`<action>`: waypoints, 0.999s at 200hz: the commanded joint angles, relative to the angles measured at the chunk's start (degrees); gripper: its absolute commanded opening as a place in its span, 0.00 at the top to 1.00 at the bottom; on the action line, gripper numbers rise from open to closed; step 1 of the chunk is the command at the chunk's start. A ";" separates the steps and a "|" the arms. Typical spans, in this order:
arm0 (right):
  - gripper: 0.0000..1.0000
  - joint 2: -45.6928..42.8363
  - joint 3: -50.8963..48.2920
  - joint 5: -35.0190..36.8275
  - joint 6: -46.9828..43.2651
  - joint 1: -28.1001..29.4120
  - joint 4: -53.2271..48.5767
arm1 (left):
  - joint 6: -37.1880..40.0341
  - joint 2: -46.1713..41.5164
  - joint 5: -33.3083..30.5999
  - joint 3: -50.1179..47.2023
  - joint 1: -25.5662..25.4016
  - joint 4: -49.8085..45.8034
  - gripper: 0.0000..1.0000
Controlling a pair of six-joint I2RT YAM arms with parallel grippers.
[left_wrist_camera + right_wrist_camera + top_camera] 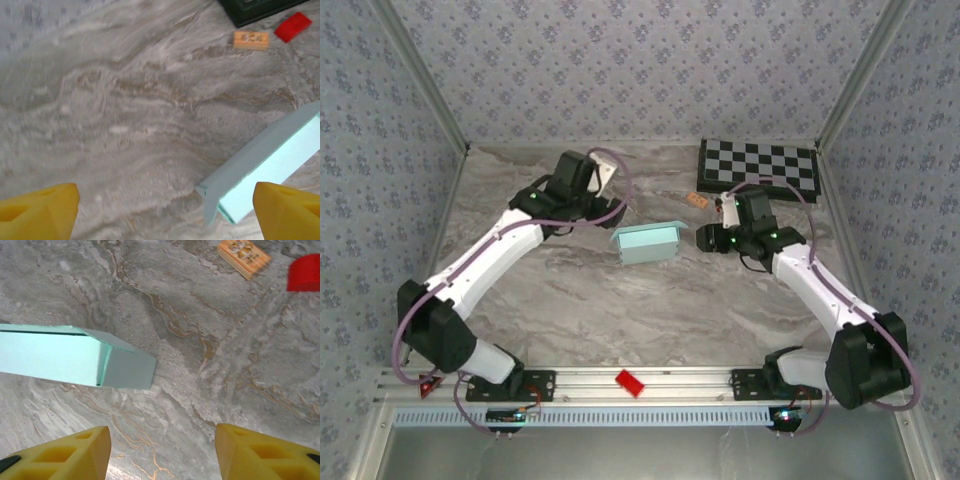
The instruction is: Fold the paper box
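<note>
The paper box (pixel 649 243) is a pale mint, rectangular, folded shape lying on the marble table between the two arms. My left gripper (pixel 616 212) sits just beyond the box's left end, jaws open. In the left wrist view the box (pixel 272 157) runs in from the right, its near corner by the right yellow finger (pixel 287 210), and nothing is gripped in my left gripper (pixel 165 220). My right gripper (pixel 704 238) stands open just right of the box. In the right wrist view the box's end (pixel 127 367) lies ahead and left of my empty right gripper (pixel 162 455).
A black-and-white chessboard (pixel 760 165) lies at the back right. A small orange tile (pixel 697 200) (pixel 244 257) and a red block (pixel 305 272) (pixel 293 26) rest near it. Another red piece (pixel 629 382) sits on the front rail. Patterned walls close in the table.
</note>
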 commanded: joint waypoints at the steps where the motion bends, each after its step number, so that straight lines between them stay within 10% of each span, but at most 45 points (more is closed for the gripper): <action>1: 0.43 2.16 4.11 -3.74 -4.51 -0.27 -2.55 | -12.30 -3.86 1.84 -4.23 0.21 -1.24 0.12; 200: 0.57 17.01 15.39 -9.62 -12.57 1.23 -5.38 | -18.46 2.86 13.65 -9.69 0.46 5.96 0.53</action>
